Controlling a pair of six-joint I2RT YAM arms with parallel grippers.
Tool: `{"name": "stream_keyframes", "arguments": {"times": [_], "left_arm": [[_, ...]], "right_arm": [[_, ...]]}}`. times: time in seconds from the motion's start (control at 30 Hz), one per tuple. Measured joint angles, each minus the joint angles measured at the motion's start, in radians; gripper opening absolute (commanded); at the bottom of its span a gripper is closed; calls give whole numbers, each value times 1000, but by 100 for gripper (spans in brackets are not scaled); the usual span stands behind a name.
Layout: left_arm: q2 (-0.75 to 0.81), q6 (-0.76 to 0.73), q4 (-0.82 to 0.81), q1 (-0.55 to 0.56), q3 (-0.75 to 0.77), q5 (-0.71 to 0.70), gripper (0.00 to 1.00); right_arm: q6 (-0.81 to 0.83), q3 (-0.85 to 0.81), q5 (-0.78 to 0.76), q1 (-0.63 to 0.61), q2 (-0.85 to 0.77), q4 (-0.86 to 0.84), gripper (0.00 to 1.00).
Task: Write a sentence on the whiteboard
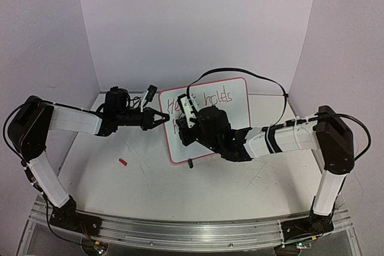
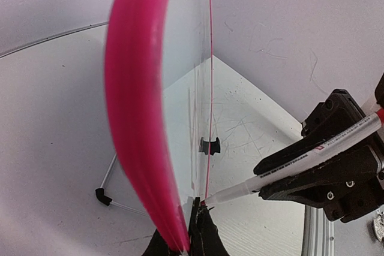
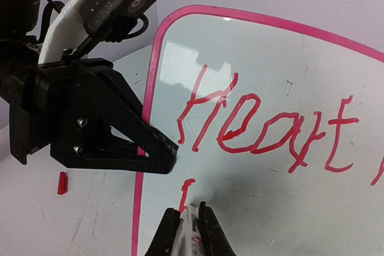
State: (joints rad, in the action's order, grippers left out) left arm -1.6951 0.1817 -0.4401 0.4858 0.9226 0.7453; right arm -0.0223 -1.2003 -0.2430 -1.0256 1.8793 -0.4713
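The whiteboard point(image 3: 270, 76) is a small white panel with a thin pink-red rim and rounded corners. It stands on the table point(image 1: 150, 190) toward the back middle, leaning backward, near the rear wall point(image 1: 198, 22). Red handwriting runs across it: "Heart holds" on the first line, with a short red stroke point(image 3: 187, 189) starting a second line below the "H". One black clip foot point(image 1: 190, 163) shows at its lower front edge.

The left gripper point(image 3: 163, 151) is closed on the board's left rim, its fingers pinching the edge from both sides. The right gripper point(image 2: 324, 175) is closed around a white marker point(image 2: 300, 159), whose tip sits at the board's face by the lower left, just beside the left fingers.

Side walls close in on the left and right. Scuffed tabletop lies between the board and the arm bases. A small red cap point(image 1: 122, 162) lies there, left of the board and apart from it. A black cable point(image 1: 240, 71) arcs over the board's top edge.
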Motion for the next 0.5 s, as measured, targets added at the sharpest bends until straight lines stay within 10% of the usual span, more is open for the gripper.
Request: {"name": "stream_keyframes", "arguments": {"times": [0.5], "left_arm": [[0, 0, 4, 0, 0, -1, 0]], "right_arm": [[-30, 65, 17, 0, -10, -6, 0]]}}
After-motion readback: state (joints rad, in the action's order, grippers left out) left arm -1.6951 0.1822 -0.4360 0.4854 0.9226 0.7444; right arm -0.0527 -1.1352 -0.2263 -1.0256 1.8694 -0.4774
